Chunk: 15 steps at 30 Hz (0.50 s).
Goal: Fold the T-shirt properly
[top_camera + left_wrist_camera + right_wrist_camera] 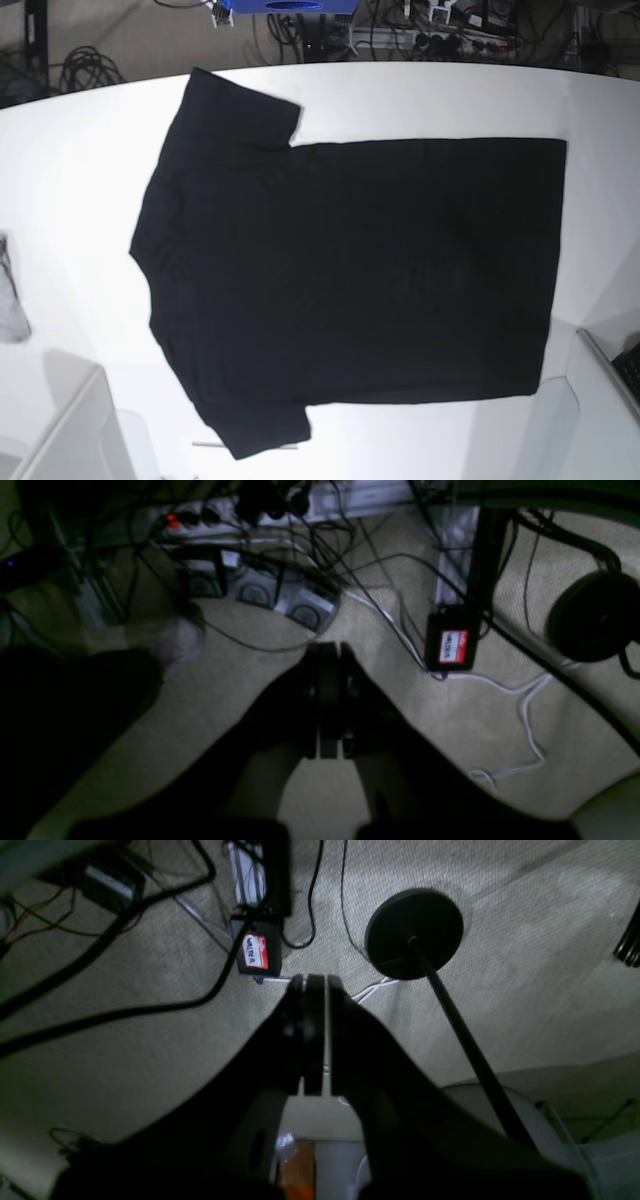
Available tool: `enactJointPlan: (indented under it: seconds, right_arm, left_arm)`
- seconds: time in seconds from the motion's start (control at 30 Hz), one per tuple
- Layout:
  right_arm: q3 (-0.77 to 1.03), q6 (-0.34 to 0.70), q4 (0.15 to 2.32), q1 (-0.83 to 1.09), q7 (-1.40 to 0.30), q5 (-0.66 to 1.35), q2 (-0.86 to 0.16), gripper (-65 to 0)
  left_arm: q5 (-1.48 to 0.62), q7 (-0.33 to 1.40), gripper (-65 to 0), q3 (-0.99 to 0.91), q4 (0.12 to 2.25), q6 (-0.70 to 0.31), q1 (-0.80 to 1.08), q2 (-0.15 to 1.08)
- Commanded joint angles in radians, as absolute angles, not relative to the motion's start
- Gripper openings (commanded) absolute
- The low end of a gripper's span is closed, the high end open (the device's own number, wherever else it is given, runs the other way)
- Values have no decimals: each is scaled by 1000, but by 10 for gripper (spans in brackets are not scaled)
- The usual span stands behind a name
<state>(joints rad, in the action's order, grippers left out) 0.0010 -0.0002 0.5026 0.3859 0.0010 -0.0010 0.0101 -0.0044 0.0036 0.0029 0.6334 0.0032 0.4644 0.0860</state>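
The black T-shirt (350, 270) lies spread flat on the white table (90, 160) in the base view, plain side up. Its neck points left and its hem right, with one sleeve (240, 110) at the back and the other (260, 430) at the front. Neither gripper shows in the base view. In the left wrist view my left gripper (327, 647) is shut with nothing between its fingers, hanging over carpeted floor. My right gripper (315, 980) is likewise shut and empty above the carpet. The shirt appears in neither wrist view.
A small grey cloth (10, 300) lies at the table's left edge. On the floor are tangled cables, a power strip (200, 517), a black box with a red label (257, 952) and a round black stand base (414, 932) with its pole.
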Motion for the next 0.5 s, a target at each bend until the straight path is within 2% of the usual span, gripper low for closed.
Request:
enactJointPlan:
  seconds: [0.0,0.4,0.47]
  right_arm:
    - [4,1,532,418,1,1,4,-650]
    - [12,-4,906,676,-1,2,1,-650]
    - [70,-4,983,719,-25,2,7,-650]
  left_arm:
    - [-7,-1,-650,1,657,5,493,96]
    - [-13,-1,-650,-2,1096,5,756,183]
    - [-76,-1,-650,-2,1179,5,803,203]
